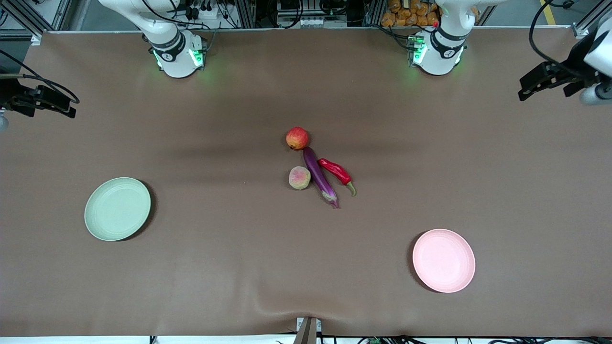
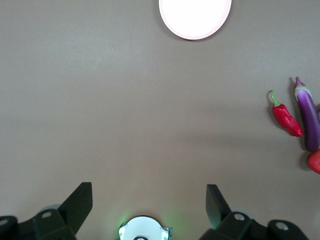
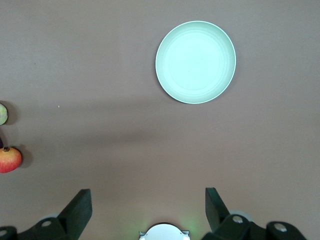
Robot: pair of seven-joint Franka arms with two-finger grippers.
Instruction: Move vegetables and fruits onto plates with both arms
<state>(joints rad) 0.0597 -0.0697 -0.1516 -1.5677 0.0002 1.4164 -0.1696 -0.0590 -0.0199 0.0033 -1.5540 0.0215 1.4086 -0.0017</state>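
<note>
A purple eggplant lies mid-table with a red chili beside it. A red-and-yellow fruit sits at its farther end and a pale peach beside it. The empty mint plate lies toward the right arm's end, the empty pink plate toward the left arm's end. My left gripper is up over its table end, open and empty. My right gripper is up over the other end, open and empty.
The two green-lit arm bases stand at the table's back edge. A small metal bracket sticks up at the front edge. A brown mat covers the table.
</note>
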